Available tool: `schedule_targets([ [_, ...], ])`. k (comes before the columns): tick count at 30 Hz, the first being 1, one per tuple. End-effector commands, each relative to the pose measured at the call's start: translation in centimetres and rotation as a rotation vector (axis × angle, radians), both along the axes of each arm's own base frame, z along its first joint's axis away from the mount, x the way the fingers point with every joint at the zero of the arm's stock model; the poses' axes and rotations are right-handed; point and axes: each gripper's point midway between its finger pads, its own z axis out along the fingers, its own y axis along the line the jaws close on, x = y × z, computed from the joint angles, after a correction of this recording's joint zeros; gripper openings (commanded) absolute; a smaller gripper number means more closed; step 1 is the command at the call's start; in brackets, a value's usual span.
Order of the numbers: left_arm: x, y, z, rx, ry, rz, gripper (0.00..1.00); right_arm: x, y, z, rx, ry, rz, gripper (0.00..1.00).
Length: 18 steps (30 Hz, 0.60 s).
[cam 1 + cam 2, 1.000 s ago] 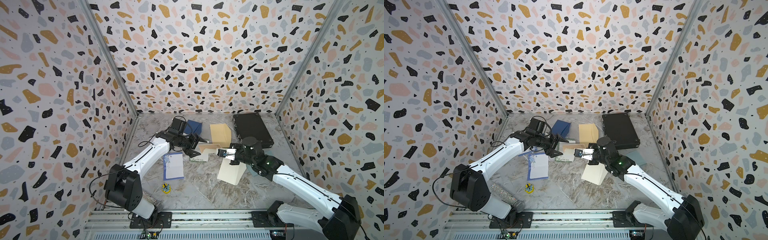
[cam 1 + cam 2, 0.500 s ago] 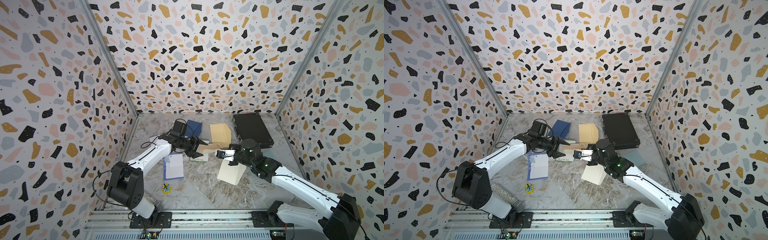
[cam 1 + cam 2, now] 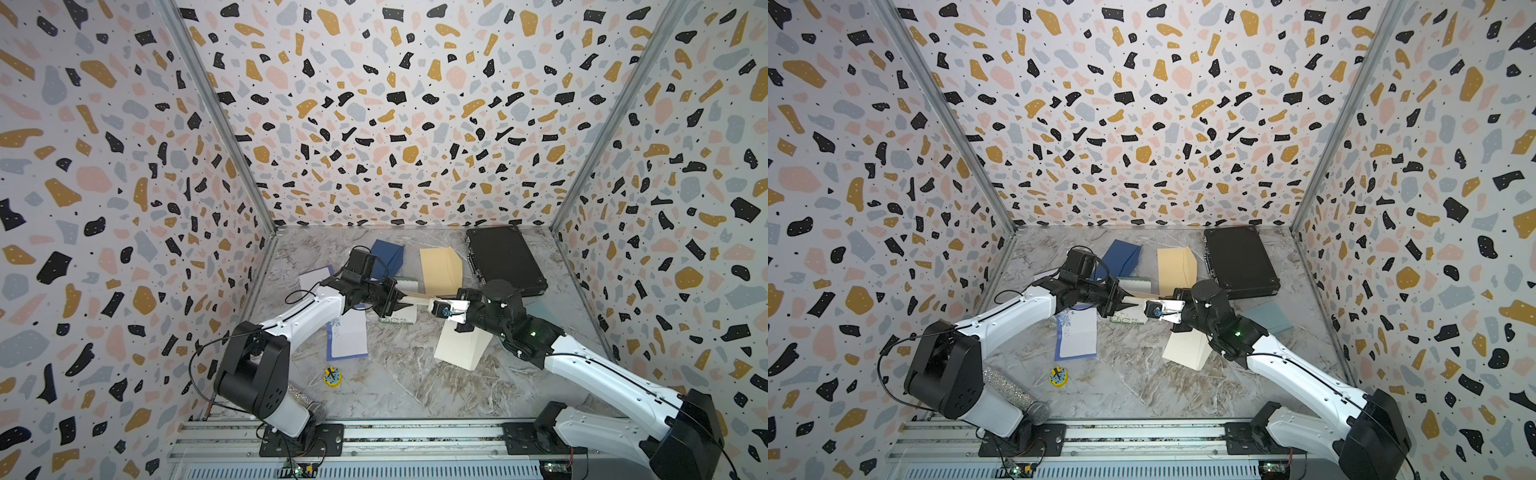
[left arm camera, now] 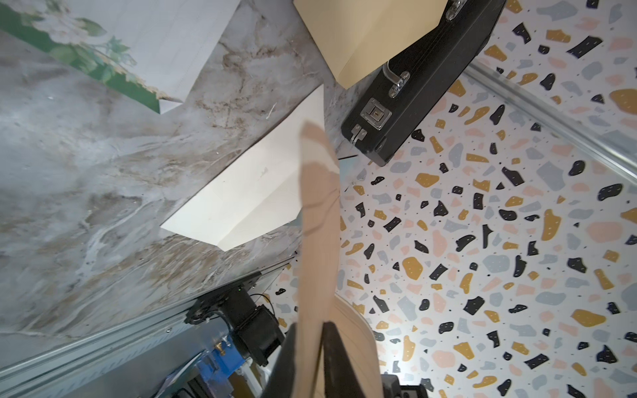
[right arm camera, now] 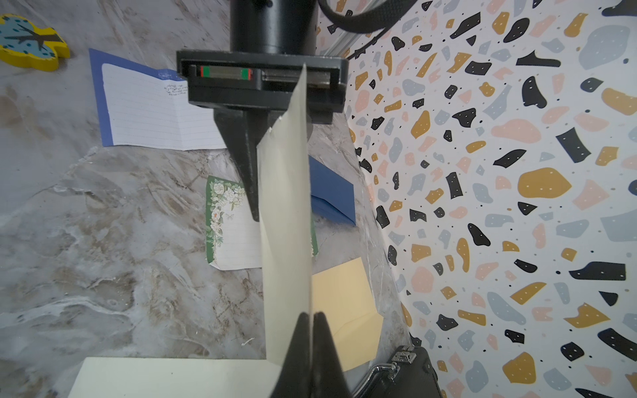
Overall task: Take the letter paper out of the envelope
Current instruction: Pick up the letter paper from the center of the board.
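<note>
From my station I saw the envelope (image 5: 286, 206) hanging in the air above the marble table (image 3: 395, 386), stretched edge-on between the two arms near the middle of the workspace. The right gripper (image 5: 312, 315) had its jaws pressed tight on one end. The left gripper (image 4: 322, 325) was pinched down on the opposite end, with the tan sheet running straight out from between its fingers in the left wrist view. Whether the left jaws had caught the sheet inside or only the envelope's own edge, I could not tell. A floral-bordered sheet (image 3: 399, 320) lay flat near the middle of the table. A cream envelope (image 3: 457, 347) lay beside the right arm's wrist, on the side toward the front rail. Toward the back wall lay a tan envelope (image 3: 440, 270) and a blue envelope (image 3: 388, 257), with a black case (image 3: 503, 259) in the back right corner. A blue-bordered lined sheet (image 3: 347, 340) lay beside the left forearm, and a yellow clock toy (image 3: 331, 376) lay nearer the rail.
</note>
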Motion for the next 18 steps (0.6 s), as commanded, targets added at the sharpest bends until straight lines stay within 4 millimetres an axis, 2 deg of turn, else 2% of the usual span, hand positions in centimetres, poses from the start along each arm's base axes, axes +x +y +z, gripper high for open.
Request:
schedule_targets([
  [1, 0.5, 0.1, 1.7, -0.04, -0.069, 0.018, 0.06, -0.7, -0.2, 0.4, 0.027, 0.009, 0.0, 0.0],
  [3, 0.4, 0.3, 1.5, -0.038, -0.071, 0.019, 0.0, -0.8, -0.3, 0.5, 0.036, 0.015, -0.003, 0.0],
  [6, 0.6, 0.8, 1.8, -0.035, -0.093, 0.031, 0.0, -1.1, -0.4, 0.8, 0.047, 0.024, 0.001, 0.0],
  [10, 1.2, 0.7, 2.7, -0.059, -0.129, 0.037, 0.0, -2.5, -0.8, -0.3, 0.051, 0.109, 0.009, 0.0],
  [11, 1.3, 0.7, 2.9, -0.062, -0.135, 0.036, 0.0, -2.9, -0.8, -0.6, 0.062, 0.136, 0.009, 0.02],
  [13, 1.5, 0.7, 3.3, -0.068, -0.161, 0.037, 0.0, -4.0, -0.8, -1.0, 0.099, 0.2, 0.015, 0.14],
  [16, 2.2, 0.7, 4.6, -0.09, -0.237, 0.033, 0.0, -5.8, -0.7, -1.3, 0.174, 0.332, 0.021, 0.2],
  [18, 2.7, 0.5, 5.9, -0.111, -0.322, 0.022, 0.0, -6.4, -0.6, -0.7, 0.263, 0.424, -0.004, 0.26],
])
